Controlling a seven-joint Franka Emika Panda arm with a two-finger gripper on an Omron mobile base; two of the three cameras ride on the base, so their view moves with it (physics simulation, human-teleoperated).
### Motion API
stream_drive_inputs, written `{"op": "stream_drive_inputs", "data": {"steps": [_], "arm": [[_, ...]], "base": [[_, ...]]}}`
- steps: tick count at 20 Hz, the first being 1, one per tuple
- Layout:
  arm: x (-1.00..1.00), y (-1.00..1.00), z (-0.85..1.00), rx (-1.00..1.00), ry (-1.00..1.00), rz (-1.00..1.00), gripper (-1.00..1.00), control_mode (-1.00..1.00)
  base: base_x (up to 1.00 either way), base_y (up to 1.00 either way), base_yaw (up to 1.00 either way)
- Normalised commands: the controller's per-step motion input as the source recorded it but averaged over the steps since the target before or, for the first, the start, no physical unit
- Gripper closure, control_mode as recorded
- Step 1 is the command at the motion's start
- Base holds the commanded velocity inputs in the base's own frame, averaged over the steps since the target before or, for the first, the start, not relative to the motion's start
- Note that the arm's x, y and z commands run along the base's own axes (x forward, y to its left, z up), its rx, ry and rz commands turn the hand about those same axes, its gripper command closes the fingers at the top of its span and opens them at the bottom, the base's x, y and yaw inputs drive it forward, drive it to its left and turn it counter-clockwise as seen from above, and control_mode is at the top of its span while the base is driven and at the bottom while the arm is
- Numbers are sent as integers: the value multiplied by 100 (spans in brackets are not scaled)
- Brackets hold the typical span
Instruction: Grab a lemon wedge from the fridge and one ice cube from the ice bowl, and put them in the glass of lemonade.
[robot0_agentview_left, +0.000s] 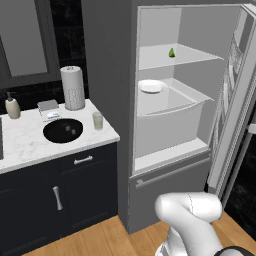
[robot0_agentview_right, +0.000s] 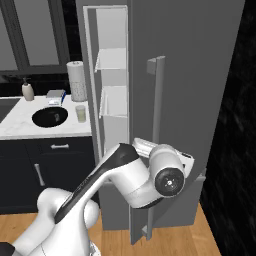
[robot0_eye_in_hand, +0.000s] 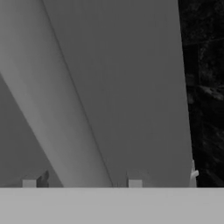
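Lemon wedge (robot0_agentview_left: 171, 52) sits on the fridge's (robot0_agentview_left: 107, 75) upper shelf, above the drawer that carries a white plate (robot0_agentview_left: 152, 86). We judge the door-opening step about finished: the door (robot0_agentview_right: 200, 90) stands wide, and our gripper (robot0_eye_in_hand: 82, 183) is hard against its grey face by the bar handle (robot0_agentview_right: 156, 125), fingertips apart, the handle between them. Next we must pull clear, swing round the door edge and reach up into the fridge; the wedge lies well apart from the gripper.

Navy cabinets (robot0_agentview_left: 60, 192), wood floor (robot0_agentview_left: 100, 240), probably tiled wall (robot0_agentview_left: 65, 30)
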Motion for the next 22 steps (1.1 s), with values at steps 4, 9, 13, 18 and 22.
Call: {"op": "stream_drive_inputs", "data": {"steps": [4, 9, 13, 18, 22], "arm": [[-34, -16, 16, 2, -14, 0, -100, -100], [-87, -7, 89, 11, -18, 3, -100, -100], [-87, -8, 100, 9, -13, 6, -100, -100], [-81, -1, 100, 1, -2, 3, -100, -100], [-88, 2, 100, -1, 0, 0, -100, -100]], "base": [[0, 0, 0], [0, 0, 0], [0, 0, 0], [0, 0, 0], [0, 0, 0]]}}
